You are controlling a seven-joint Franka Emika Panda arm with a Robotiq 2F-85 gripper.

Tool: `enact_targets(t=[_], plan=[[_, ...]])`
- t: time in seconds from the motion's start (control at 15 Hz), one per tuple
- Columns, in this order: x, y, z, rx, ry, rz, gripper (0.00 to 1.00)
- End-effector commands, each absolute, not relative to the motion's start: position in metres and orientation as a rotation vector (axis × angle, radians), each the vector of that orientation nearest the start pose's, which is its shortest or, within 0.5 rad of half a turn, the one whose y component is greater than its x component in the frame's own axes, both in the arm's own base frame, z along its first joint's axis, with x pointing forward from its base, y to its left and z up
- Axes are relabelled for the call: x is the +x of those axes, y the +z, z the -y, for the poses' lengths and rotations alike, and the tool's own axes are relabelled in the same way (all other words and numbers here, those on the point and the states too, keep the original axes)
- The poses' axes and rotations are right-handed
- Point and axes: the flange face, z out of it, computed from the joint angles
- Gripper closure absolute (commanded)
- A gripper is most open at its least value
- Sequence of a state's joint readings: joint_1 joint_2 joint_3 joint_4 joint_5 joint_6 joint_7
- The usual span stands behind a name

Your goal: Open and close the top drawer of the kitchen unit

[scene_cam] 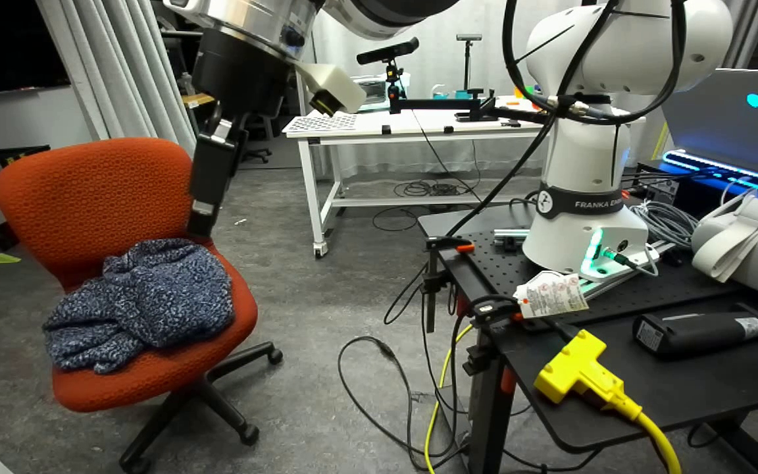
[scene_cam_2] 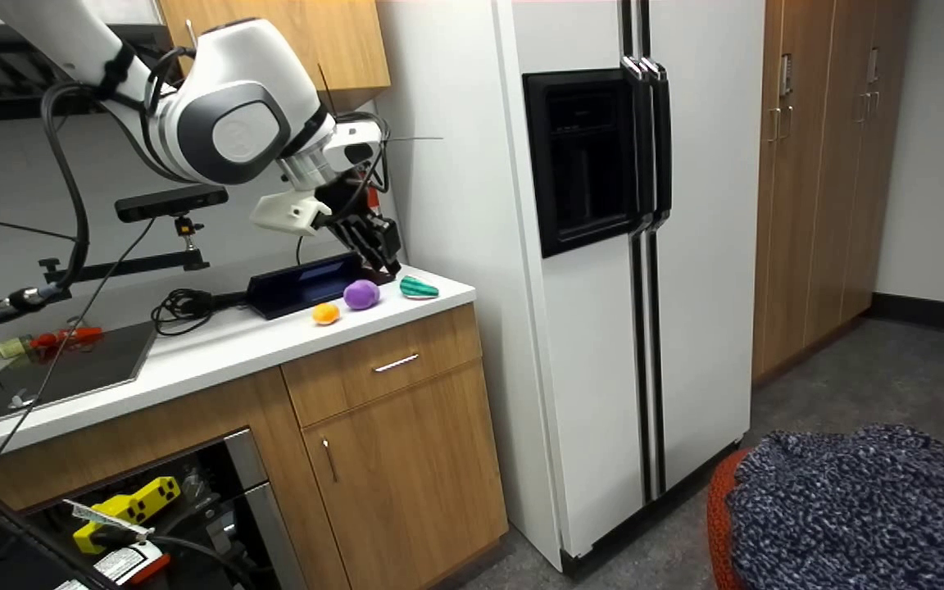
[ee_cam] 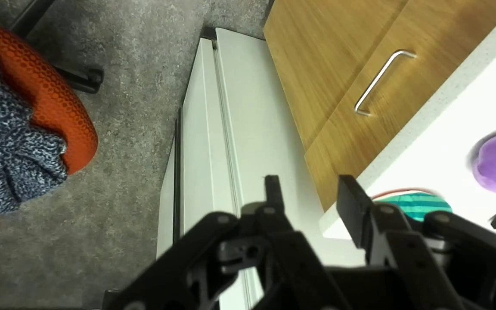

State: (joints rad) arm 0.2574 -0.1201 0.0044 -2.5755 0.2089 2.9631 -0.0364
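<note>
Wrist view: countertop [ee_cam: 439, 161] glaring white, drawer handle [ee_cam: 377, 80] glinting, claw [ee_cam: 310, 189] out of focus.

We see a wood-grained drawer [scene_cam_2: 382, 382] with a glossy metal handle [scene_cam_2: 396, 363]. Rough, matt cloth [scene_cam_2: 865, 512] lies well apart from the drawer.

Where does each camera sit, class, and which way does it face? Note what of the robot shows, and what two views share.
Wrist view: just behind the open pincer, which shows along the bottom, looking down at the floor, drawer and orange chair.
An exterior view: standing apart, facing the robot's base, arm and pincer, the white table behind.
An exterior view: standing apart, facing the counter and fridge, arm and pincer in the left half.
Shared: wrist view and an exterior view show the drawer and purple lump.
</note>
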Motion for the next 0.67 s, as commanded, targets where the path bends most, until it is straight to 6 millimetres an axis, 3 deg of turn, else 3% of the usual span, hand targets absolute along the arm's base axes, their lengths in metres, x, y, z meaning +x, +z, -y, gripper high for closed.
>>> enact_targets(t=[0.0, 0.27, 0.53, 0.6], plan=[[0.4570, 0.3658, -0.1048, -2.891, -0.727, 0.181, 0.28], [0.4575, 0.3658, -0.1042, -2.890, -0.716, 0.199, 0.01], [0.4577, 0.3650, -0.1055, -2.890, -0.693, 0.224, 0.00], [0.4657, 0.3574, -0.1061, -2.907, -0.713, 0.198, 0.00]])
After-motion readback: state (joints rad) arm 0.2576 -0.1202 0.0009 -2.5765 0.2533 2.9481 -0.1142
